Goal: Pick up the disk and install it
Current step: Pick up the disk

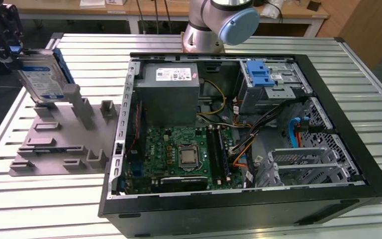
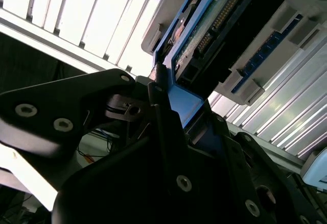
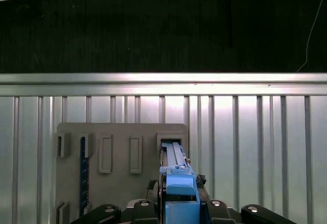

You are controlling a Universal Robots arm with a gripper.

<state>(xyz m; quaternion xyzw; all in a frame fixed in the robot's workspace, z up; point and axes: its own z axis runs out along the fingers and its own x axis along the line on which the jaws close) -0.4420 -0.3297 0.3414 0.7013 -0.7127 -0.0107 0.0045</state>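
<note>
1. Slatted metal table (image 1: 350, 64): biggest item, everything sits on it.
2. Open black PC case (image 1: 244, 211) lies on its side, centre to the exterior view's right. Inside I see a green mainboard (image 1: 181, 154), a grey PSU box (image 1: 167, 94) and a drive cage (image 1: 277, 82) w/ a blue latch on top.
3. Arm (image 1: 211, 20): base stands behind the case in the exterior view.
4. Grey holder plate (image 1: 51, 149) w/ upright posts sits on the table just beside the case, on the exterior view's left. It's also seen from above in the first wrist view (image 3: 122, 147).
5. Disk (image 1: 40, 77) is upright over the far end of the holder plate, well apart from the drive cage. Label side faces the exterior cam, blue frame round the edges. Lower edge is right at the posts; can't tell if it's touching. Its circuit-board side shows in the second wrist view (image 2: 204, 35), its blue end in the first wrist view (image 3: 179, 193).
6. Gripper (image 1: 8, 45) is at the exterior view's top left, clamped on the disk's top end. In both wrist views its black fingers sit either side of the blue frame.
</note>
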